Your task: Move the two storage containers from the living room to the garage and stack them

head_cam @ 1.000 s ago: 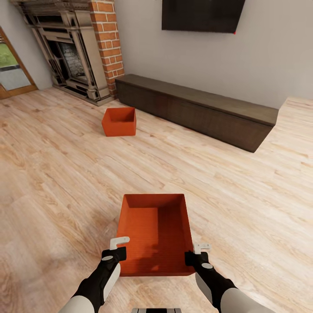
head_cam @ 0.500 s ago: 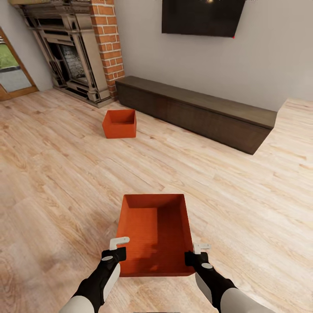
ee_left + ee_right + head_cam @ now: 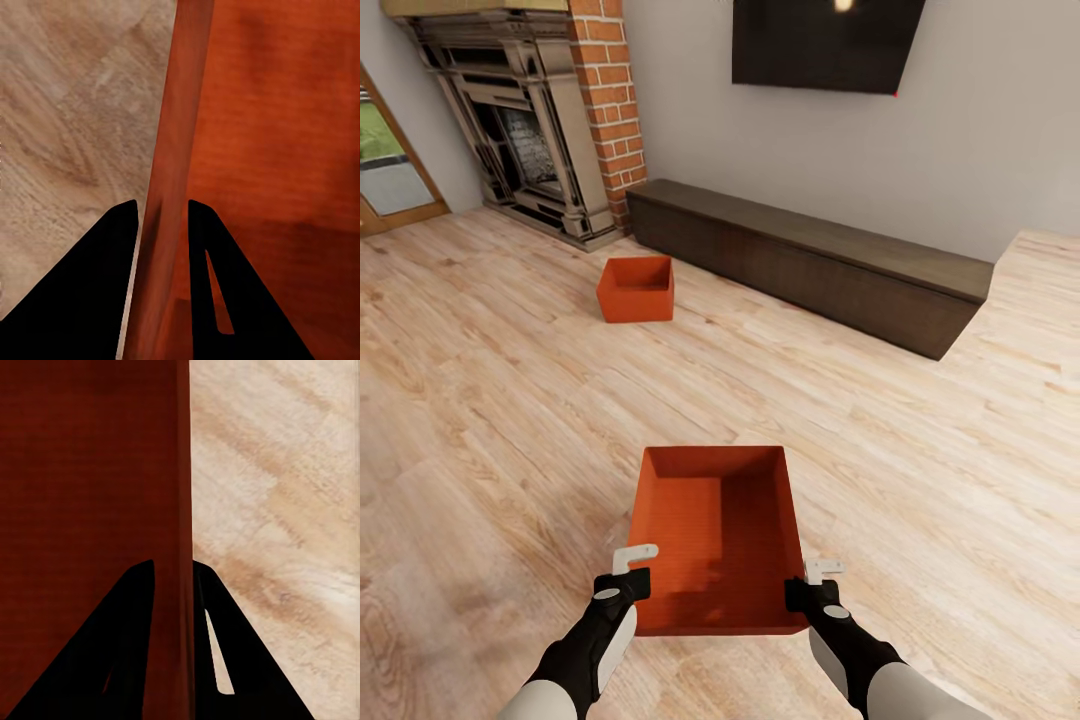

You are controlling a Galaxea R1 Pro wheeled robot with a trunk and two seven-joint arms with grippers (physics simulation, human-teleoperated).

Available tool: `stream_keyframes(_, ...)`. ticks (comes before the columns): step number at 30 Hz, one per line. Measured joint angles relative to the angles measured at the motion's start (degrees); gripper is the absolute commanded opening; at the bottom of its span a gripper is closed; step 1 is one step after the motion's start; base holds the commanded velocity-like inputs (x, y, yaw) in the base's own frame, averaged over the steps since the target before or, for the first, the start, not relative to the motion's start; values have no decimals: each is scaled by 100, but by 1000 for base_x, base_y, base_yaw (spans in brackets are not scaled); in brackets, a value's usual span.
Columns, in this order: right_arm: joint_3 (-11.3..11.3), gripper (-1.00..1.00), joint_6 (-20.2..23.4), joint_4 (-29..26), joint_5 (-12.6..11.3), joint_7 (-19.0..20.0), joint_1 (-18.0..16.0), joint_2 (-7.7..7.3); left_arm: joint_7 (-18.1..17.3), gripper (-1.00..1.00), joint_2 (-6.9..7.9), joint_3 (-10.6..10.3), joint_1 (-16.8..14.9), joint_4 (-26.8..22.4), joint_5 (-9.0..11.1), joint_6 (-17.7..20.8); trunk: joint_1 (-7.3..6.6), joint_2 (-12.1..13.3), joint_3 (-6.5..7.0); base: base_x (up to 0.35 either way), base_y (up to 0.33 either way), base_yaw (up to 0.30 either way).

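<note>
Head view: we hold near box (image 3: 718,540) above wood floor (image 3: 920,450), left gripper (image 3: 637,566) and right gripper (image 3: 806,584) each clamped on side wall. Second box (image 3: 636,289) far left, near bench (image 3: 810,255).

near container (image 3: 717,535) between left gripper (image 3: 631,568) and right gripper (image 3: 812,580) | far container (image 3: 635,289) on plank floor (image 3: 500,420), before bench (image 3: 810,260) | fireplace (image 3: 520,130) far left | TV (image 3: 825,40) above bench
</note>
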Motion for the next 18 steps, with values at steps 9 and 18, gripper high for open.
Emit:
stream_keyframes(9,1,-100,-17,-6,-3,1,-1,-1,2,-100,1,-8,1,-11,9,-14,-198,361,162,0,0,0)
stream_keyframes(18,2,-100,-18,-6,-5,2,-1,-1,2,-100,1,-8,1,-13,9,-12,-395,722,323,0,0,0)
